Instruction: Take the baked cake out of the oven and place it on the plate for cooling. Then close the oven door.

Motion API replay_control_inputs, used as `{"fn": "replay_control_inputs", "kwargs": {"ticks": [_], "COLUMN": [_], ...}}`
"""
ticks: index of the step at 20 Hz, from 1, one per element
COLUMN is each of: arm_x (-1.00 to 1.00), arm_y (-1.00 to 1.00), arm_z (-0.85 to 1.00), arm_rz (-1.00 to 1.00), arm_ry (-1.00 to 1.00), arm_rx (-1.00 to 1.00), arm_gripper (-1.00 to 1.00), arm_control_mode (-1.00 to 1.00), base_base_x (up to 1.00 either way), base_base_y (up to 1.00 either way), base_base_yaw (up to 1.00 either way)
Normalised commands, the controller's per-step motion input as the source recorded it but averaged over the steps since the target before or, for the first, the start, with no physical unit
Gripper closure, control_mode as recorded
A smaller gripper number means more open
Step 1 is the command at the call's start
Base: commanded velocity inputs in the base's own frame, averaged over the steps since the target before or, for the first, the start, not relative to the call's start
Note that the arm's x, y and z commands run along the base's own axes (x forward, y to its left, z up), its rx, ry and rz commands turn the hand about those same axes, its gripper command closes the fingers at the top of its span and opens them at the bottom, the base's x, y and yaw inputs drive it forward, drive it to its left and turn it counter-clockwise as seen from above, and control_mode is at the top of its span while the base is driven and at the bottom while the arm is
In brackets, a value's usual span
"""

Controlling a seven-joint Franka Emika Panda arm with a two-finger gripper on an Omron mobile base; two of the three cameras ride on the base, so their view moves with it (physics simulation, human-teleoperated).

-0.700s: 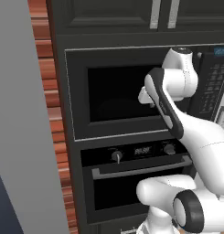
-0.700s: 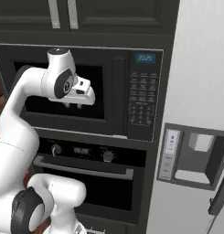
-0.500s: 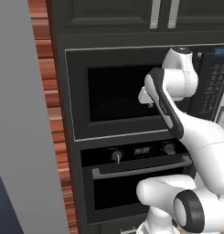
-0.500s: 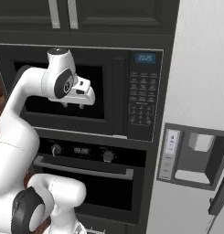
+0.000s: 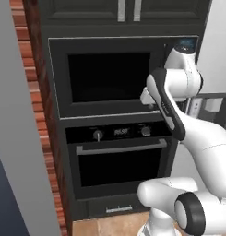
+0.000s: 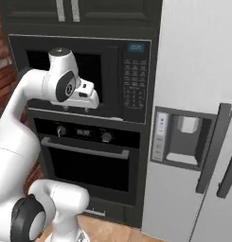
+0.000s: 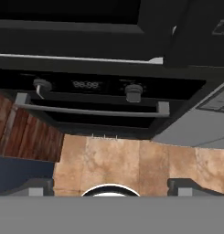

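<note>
Robot's two-finger gripper [image 6: 91,101] hangs in front of the black microwave with a keypad [image 6: 135,78], and its dark finger tips [image 7: 36,187] stand wide apart with nothing between them. It points downward. The black built-in wall oven with two round knobs [image 5: 118,159] lies directly below the hand, under the microwave. The wide black oven door with dark glass [image 6: 86,168] is shut and upright. Its long grey bar handle [image 7: 88,110] runs horizontally, parallel to the line of the fingers, between the knobs and the glass. I judge that the hand must go down and forward to reach this bar. Cake and plate I cannot find; probably the cake is behind the closed door.
</note>
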Motion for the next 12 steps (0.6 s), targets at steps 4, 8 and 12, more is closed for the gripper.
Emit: {"fn": "replay_control_inputs", "kwargs": {"ticks": [4, 8, 12], "arm_x": [0.0, 0.0, 0.0], "arm_y": [0.0, 0.0, 0.0], "arm_z": [0.0, 0.0, 0.0], "arm_rz": [0.0, 0.0, 0.0], "arm_ry": [0.0, 0.0, 0.0], "arm_rx": [0.0, 0.0, 0.0], "arm_gripper": [-1.0, -1.0, -1.0], "arm_control_mode": [1.0, 1.0, 1.0], "base_base_x": [0.0, 0.0, 0.01], "base_base_y": [-0.95, -0.81, -0.8], "base_base_yaw": [0.54, 0.64, 0.65]}}
